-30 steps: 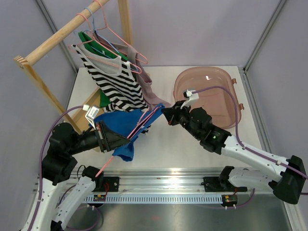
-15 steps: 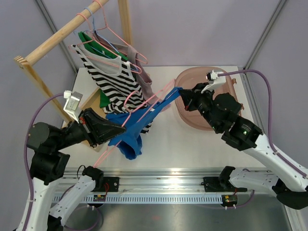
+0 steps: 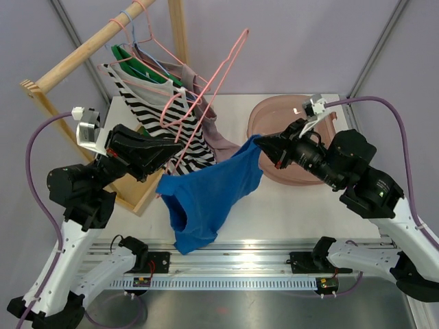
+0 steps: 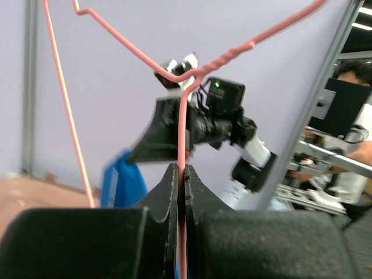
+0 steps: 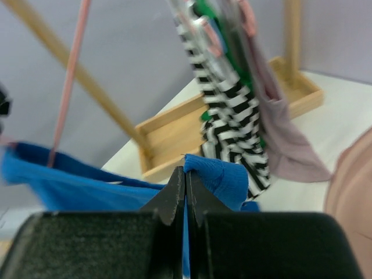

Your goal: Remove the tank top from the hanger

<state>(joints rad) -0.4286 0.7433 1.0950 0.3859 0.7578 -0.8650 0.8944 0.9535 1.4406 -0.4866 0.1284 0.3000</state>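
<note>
The blue tank top (image 3: pixel 212 188) hangs spread out in the air between my two grippers. My right gripper (image 3: pixel 264 144) is shut on its upper right strap, which shows as a bunched blue fold (image 5: pixel 218 177) at the closed tips (image 5: pixel 185 171). My left gripper (image 3: pixel 180 142) is shut on the wire of the pink hanger (image 3: pixel 209 86), which slants up and away to the rear. In the left wrist view the wire (image 4: pixel 182 128) runs up from between the closed tips (image 4: pixel 181 170). The top's left corner (image 3: pixel 163 184) hangs by the hanger's lower end, where the pink wire (image 5: pixel 68 81) meets the blue cloth.
A wooden rack (image 3: pixel 75 55) stands at the back left with a striped top (image 3: pixel 168 120), a green garment (image 3: pixel 127 56) and a mauve garment (image 3: pixel 218 133) on hangers. A pink basin (image 3: pixel 302 116) sits at the back right, behind my right gripper.
My left gripper rose and swung the hanger upward and back. My right gripper pulled the blue strap up and to the right. The tank top stretched out and now hangs lower.
</note>
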